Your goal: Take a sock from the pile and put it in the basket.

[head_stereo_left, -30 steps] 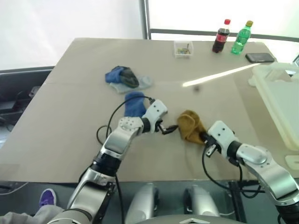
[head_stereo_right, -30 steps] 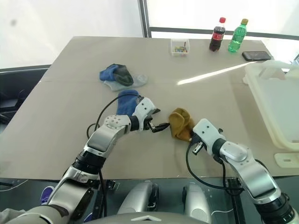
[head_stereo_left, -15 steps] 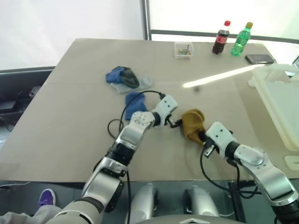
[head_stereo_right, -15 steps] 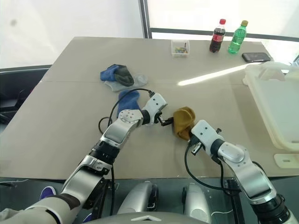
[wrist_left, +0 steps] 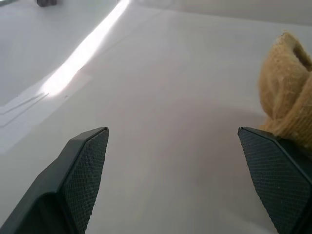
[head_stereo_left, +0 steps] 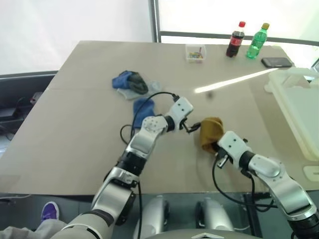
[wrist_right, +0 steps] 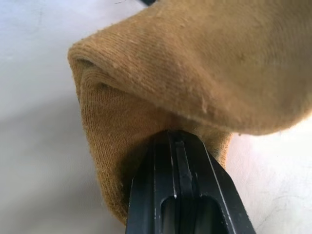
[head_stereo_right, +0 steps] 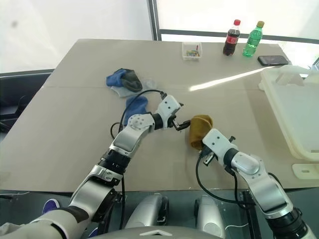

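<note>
Mustard sock (wrist_right: pixel 195 73) pinched in right end effector (wrist_right: pixel 183 146), wrist view shows weave; left end effector (wrist_left: pixel 175 180) spread beside it

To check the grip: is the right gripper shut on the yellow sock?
Yes. The right gripper has its fingers pressed together on the yellow sock, which bunches around them.

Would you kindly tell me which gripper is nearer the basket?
Right. The right gripper sits between the basket and the left gripper, which is farther.
</note>
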Controlling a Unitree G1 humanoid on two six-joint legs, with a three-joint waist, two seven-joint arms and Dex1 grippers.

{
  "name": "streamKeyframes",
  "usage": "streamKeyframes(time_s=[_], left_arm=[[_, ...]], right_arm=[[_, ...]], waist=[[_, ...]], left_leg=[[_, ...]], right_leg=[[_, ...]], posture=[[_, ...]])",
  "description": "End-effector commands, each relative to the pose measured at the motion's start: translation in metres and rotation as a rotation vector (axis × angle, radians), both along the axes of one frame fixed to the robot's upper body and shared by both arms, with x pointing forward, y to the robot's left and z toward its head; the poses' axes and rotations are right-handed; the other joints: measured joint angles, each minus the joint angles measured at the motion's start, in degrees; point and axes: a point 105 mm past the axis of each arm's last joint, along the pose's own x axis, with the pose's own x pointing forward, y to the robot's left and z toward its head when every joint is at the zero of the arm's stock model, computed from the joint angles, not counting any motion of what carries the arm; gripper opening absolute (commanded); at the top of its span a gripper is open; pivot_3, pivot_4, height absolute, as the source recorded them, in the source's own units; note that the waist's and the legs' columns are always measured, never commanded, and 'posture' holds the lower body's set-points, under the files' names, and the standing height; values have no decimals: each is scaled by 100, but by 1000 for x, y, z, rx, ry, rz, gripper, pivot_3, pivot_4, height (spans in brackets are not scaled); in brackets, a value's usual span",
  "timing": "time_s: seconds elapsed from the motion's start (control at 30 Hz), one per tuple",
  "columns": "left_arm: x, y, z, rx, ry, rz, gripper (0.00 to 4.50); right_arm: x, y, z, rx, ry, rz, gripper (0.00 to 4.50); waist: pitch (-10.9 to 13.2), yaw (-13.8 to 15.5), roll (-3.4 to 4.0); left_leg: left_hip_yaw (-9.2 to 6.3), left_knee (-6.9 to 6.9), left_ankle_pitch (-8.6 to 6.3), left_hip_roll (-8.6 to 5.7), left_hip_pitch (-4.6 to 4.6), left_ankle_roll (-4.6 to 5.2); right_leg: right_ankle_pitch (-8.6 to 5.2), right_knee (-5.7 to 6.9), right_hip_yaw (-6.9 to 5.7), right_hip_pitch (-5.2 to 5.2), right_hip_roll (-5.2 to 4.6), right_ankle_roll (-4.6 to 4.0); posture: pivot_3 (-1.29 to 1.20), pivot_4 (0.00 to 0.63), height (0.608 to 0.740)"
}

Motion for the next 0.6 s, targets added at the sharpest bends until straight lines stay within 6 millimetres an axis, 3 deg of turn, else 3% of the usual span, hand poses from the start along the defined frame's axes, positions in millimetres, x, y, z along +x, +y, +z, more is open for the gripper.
streamKeyframes(time_s=[0.03, 0.07, 0.1, 0.33, 0.6], left_arm=[[-2, 4, 0, 6, -8, -12, 4500], [-3, 5, -3, 12, 2, -13, 4500], [-4, 7, -6, 21, 7, -11, 4500], [-4, 14, -8, 25, 7, 11, 4500], [-7, 19, -7, 2, 5, 18, 4500]], right_arm=[[-6, 0, 11, 64, 21, 18, 86], [-8, 0, 16, 91, 29, 24, 602], [-11, 0, 20, 107, 37, 32, 763], [-12, -14, 50, 201, 17, -32, 4191], [9, -13, 67, 362, 67, -126, 4191]], waist=[[2, 3, 0], [2, 4, 0], [2, 3, 0], [7, 23, 1], [7, 7, 4]], left_leg=[[0, 0, 0, 0, -1, 0], [0, -1, 0, -1, -4, 0], [0, -3, -1, -1, -5, 1], [-1, -12, -1, -4, -42, 2], [-4, -13, -1, -3, -52, 2]], right_leg=[[1, 0, 0, -1, 0, 1], [2, -1, 0, -3, 0, 3], [10, -2, 0, -4, 0, 17], [13, -8, -1, -39, -5, 21], [13, -10, -4, -47, -6, 20]], posture=[[0, 150, 729], [0, 150, 729], [0, 150, 729], [0, 150, 729], [0, 150, 729]])
